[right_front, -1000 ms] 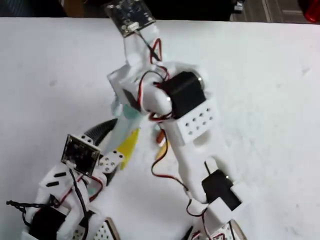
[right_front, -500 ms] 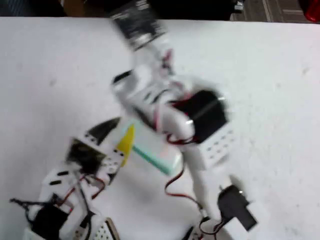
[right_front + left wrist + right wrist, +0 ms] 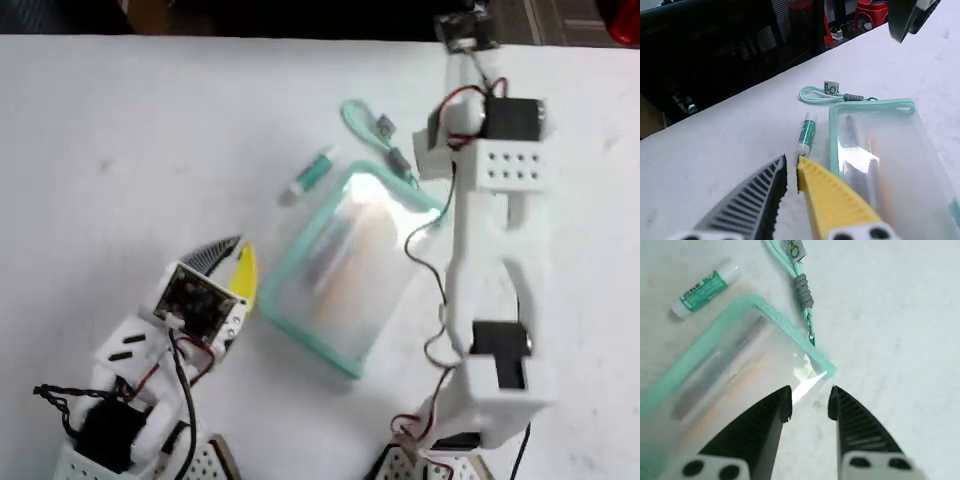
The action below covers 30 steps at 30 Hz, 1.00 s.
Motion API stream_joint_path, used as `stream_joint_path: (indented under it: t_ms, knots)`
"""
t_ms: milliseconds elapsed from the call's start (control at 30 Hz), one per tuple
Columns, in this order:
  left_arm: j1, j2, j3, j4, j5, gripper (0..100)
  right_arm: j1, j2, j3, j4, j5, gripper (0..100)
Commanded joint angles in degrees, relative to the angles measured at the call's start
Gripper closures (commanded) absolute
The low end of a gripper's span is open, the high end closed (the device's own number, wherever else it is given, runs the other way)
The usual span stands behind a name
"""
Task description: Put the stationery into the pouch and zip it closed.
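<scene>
The right pincer [image 3: 809, 394] is hovering over one corner of the pouch [image 3: 340, 265]. Glare there is whitening the clear plastic and hiding what lies under it. Inside the pouch a dark long shape and an orange one are showing through only as smears. Whether the zip is open or closed cannot be told.

The right pincer's two black fingers are standing moderately apart, gripping nothing. The left pincer [image 3: 791, 162], one finger black and one yellow, is closed down to a thin slit and is holding nothing. Its base is running off the lower edge of the left wrist view. In the high view it is sitting at lower left, with its yellow finger just beside the pouch's mint-green edge.

The pouch is lying flat at the centre of the high view. A small green-and-white tube [image 3: 312, 172] is lying outside it, just to its upper left and apart from both pincers. A mint cord [image 3: 365, 125] with a grey bead is looping away from the pouch's top corner.

The desk [image 3: 120, 120] is showing plain white. Beyond its far edge the room is lying dark, with black mesh and red shapes behind.
</scene>
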Motion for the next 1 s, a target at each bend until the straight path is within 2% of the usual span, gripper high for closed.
stream_joint_path:
  t_ms: [0,167,433,767,967]
  knots:
    - [-0.7,0.0,0.1,-1.4,-0.5,93,0.5,5.0,0.0,-7.3,5.9,86.0]
    - [-0.7,0.0,3.4,-4.0,-0.5,93,0.1,14.6,0.0,-17.3,8.4,85.8]
    - [-0.5,0.0,5.9,-7.4,-0.5,93,-2.9,23.0,-3.3,-23.4,10.5,85.8]
    - [-0.2,0.0,6.8,-7.6,-0.5,93,-4.1,37.8,-18.8,-22.8,10.3,85.8]
    - [-0.1,0.0,6.8,-7.6,-0.5,93,-2.9,45.0,-30.0,-17.5,10.4,83.7]
